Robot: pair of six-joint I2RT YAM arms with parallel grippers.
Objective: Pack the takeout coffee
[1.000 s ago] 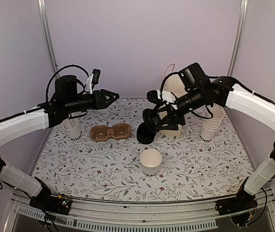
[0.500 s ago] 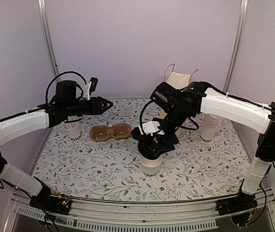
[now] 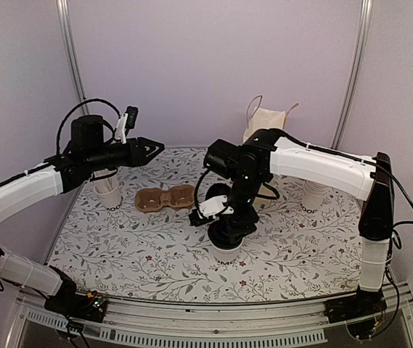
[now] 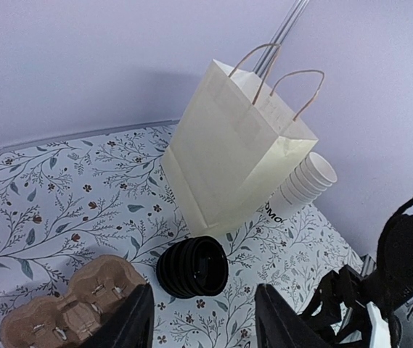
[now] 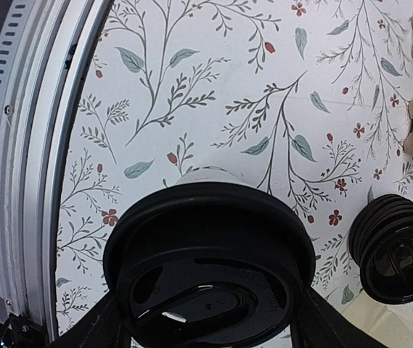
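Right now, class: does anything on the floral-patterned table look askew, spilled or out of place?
The stack of black plastic lids beside the cream paper bag appears tipped onto its side, its ribbed edges showing, rather than standing flat. Nothing looks spilled or damaged.

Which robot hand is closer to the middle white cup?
Right. The right gripper is directly above the white cup, holding a black lid over it; the left gripper hovers far off, back left.
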